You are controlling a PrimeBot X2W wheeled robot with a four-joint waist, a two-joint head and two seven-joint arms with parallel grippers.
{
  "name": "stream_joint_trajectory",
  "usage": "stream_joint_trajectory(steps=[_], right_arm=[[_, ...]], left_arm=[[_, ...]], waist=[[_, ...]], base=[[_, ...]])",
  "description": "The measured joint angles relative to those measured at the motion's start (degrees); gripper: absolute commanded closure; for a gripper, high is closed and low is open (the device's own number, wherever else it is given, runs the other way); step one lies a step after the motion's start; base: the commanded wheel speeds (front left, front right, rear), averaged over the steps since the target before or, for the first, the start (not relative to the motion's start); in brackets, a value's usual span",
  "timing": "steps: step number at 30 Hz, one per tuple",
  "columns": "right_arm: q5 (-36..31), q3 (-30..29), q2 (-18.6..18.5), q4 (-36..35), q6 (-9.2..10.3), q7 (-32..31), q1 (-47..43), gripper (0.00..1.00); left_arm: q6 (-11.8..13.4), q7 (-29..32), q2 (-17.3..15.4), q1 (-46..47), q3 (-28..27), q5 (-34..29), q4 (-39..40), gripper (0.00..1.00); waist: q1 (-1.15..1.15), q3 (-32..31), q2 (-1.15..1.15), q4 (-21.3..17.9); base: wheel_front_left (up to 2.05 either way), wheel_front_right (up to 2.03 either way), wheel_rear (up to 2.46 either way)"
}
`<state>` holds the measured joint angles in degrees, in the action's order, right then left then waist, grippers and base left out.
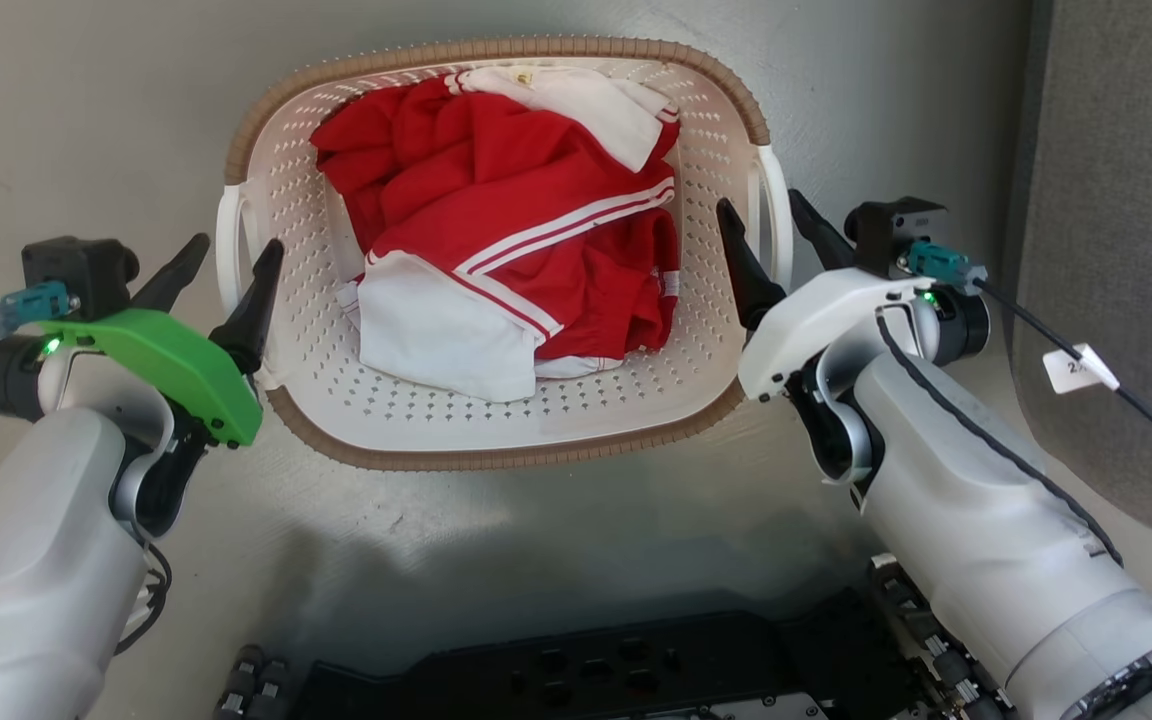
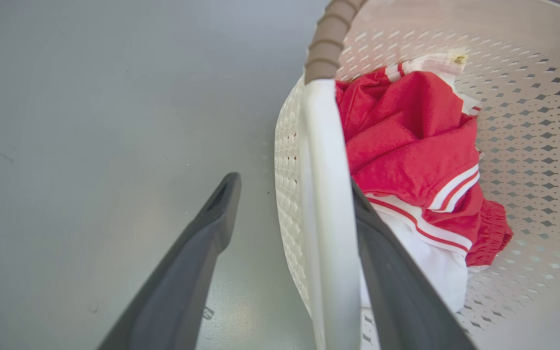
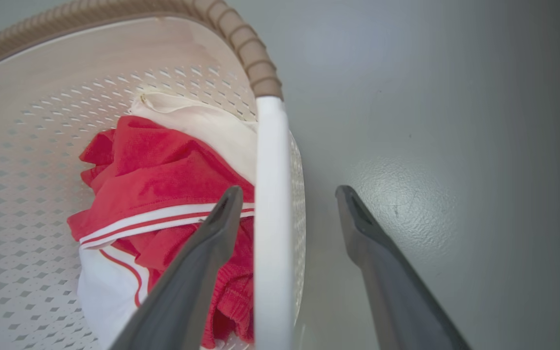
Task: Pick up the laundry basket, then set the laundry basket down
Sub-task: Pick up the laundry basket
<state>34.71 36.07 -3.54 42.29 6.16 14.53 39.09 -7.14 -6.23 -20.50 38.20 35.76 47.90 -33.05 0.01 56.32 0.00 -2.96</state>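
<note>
Left tool (image 1: 238, 243) and right tool (image 1: 759, 200), both spread wide, straddle two handles (image 1: 225, 225) of one laundry basket (image 1: 496, 50).

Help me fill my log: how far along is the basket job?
Done: left gripper and right gripper each straddle a white handle of the laundry basket. In hand: jaws open, nothing gripped; basket seemingly rests on the floor. Left, unless this is after release: close, lift, set down.

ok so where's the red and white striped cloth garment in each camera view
Head view: the red and white striped cloth garment lies upper centre, inside the cream-white perforated plastic laundry basket.
Left wrist view: garment right of centre.
Right wrist view: garment left of centre.
Shared landmark: the basket's brown woven-look rim, near the top edge in all three.
</note>
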Motion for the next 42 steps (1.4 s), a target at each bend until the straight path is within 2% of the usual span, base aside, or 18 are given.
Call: stream_joint_trajectory(steps=[2,3,5,6,7,8,9,23,42], right_arm=[[0.68,0.56,-0.01,0.63,0.0,0.0,0.73,0.02],[0.94,0.87,-0.02,0.86,0.0,0.0,1.02,0.15],[1.29,1.43,-0.02,1.41,0.01,0.0,1.64,0.3],[1.54,1.62,-0.01,1.55,0.01,0.0,1.9,0.52],[1.78,1.78,-0.01,1.7,0.01,0.0,2.11,0.67],[2.14,1.98,-0.04,1.9,0.01,0.0,2.31,0.98],[2.61,2.23,-0.05,2.07,0.01,0.0,2.58,1.0],[5.69,5.14,0.38,3.87,-0.04,-0.03,3.09,1.0],[12.57,11.72,0.32,9.2,-3.03,-1.14,3.12,1.0]], left_arm=[[0.0,-0.01,0.01,0.73,0.86,0.69,-0.42,0.0],[0.0,-0.01,0.0,1.01,1.23,0.99,-0.81,0.04],[0.0,-0.02,0.0,1.4,1.71,1.29,-1.6,0.19],[-0.13,-0.03,0.01,1.63,2.08,1.44,-1.72,0.53],[-0.35,-0.05,0.07,1.82,2.49,1.68,-1.76,0.73],[-0.41,-0.3,0.11,1.93,2.94,2.11,-1.81,1.0],[-0.44,-0.37,0.15,2.02,3.35,2.7,-1.91,1.0],[-0.33,-1.71,1.19,3.1,7.46,7.94,-6.47,1.0],[-0.34,2.08,2.81,2.89,11.55,14.15,-12.0,1.0]], waist=[[0.0,0.17,0.0,0.1],[0.0,0.21,0.0,0.13],[0.0,0.27,0.0,0.16],[0.0,0.27,0.0,0.17],[0.0,0.26,0.0,0.19],[0.0,0.24,0.0,0.21],[0.0,0.2,0.0,0.22],[0.0,-3.08,0.0,0.07],[0.0,-15.97,0.0,-1.0]], base=[[0.0,0.0,0.0],[0.0,0.0,0.0],[0.0,0.0,0.0],[0.0,0.0,0.0],[0.0,0.0,0.0],[0.0,0.0,0.0],[0.0,0.0,0.0],[0.0,0.0,0.0],[0.0,0.0,0.0]])
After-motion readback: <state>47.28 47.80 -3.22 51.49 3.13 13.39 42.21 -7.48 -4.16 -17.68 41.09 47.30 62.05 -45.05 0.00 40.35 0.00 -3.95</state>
